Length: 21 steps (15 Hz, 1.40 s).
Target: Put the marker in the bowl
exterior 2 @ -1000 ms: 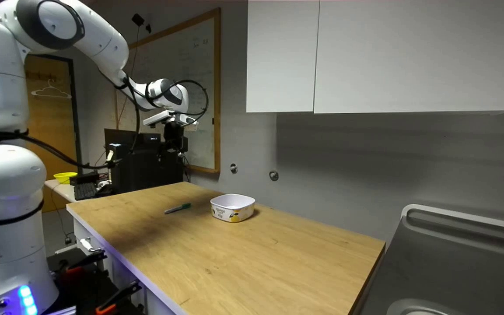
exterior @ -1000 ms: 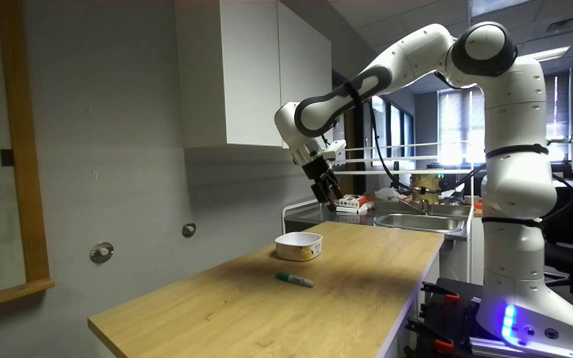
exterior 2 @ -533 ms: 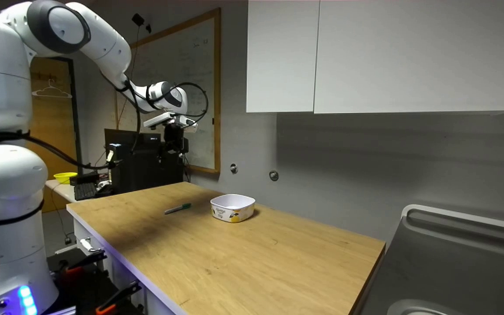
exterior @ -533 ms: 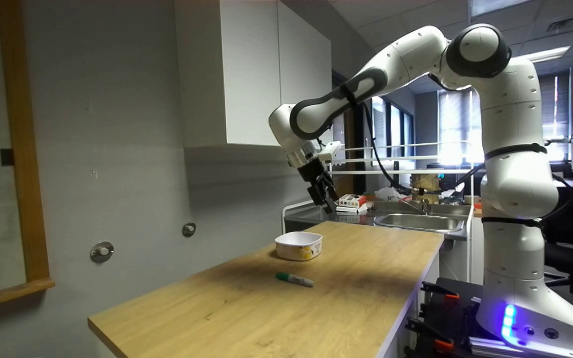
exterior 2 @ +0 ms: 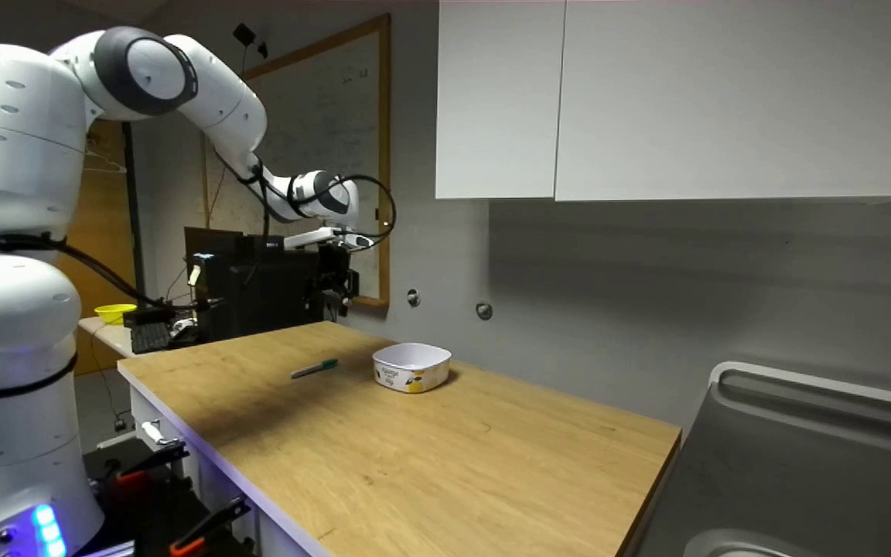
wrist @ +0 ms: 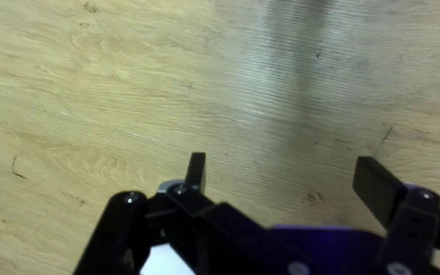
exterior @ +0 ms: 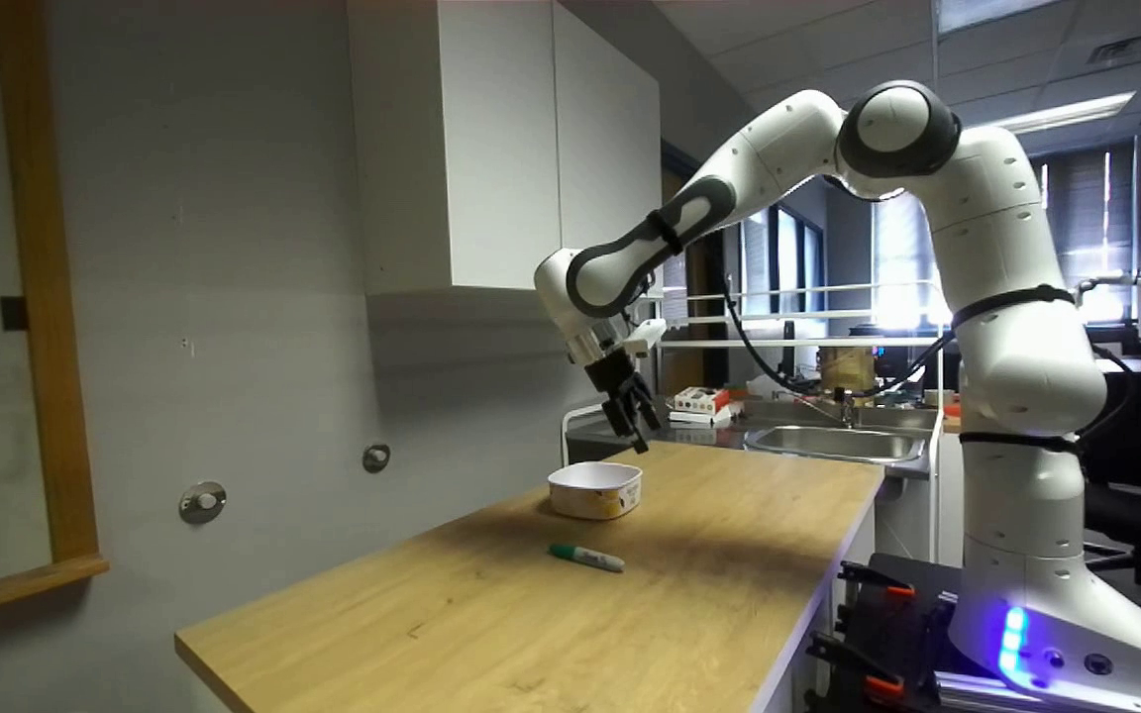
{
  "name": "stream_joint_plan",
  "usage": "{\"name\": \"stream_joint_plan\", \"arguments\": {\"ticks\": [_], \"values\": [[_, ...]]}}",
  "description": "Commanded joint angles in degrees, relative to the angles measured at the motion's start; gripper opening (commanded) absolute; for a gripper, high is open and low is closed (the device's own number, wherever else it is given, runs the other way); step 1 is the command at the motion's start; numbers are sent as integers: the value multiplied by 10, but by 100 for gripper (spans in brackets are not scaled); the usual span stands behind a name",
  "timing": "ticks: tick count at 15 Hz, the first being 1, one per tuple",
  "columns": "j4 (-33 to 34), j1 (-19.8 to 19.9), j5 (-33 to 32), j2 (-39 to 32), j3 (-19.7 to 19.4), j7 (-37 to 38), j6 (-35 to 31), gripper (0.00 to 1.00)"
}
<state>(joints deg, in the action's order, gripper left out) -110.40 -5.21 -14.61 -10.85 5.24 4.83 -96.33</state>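
Wood-grain tabletop (exterior: 491, 634) spreads out under the gripper (wrist: 283, 166); wrist view has a greyish reflection on it ahead of the jaws. Rm: white wall cabinet (exterior: 501, 149) higher than gripper; framed whiteboard (exterior 2: 329, 124) beyond it in an exterior view; steel sink (exterior: 833, 444) past it in bkgd, red-white carton (exterior: 701, 400) near that.

Containers: squarish white bowl (exterior 2: 407, 377) w/ yellow fruit-like print on table, lower than gripper, apart from it; white inner wall shows, floor not fully visible. Yellow bowl (exterior 2: 115, 314) on bkgd desk (exterior 2: 109, 338), well apart from gripper; contents can't tell.

Marker (exterior: 585, 557), green cap, lies on table near white bowl, outside it, below gripper lvl, well apart. Gripper tilted down, jaws spread wide.
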Motion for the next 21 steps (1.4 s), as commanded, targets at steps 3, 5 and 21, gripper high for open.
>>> {"name": "stream_joint_plan", "arguments": {"ticks": [3, 5, 21], "values": [[93, -18, 37, -116, 12, -48, -7, 100], [118, -22, 51, -144, 15, -61, -5, 100], [163, -13, 82, -209, 6, -109, -69, 100]]}}
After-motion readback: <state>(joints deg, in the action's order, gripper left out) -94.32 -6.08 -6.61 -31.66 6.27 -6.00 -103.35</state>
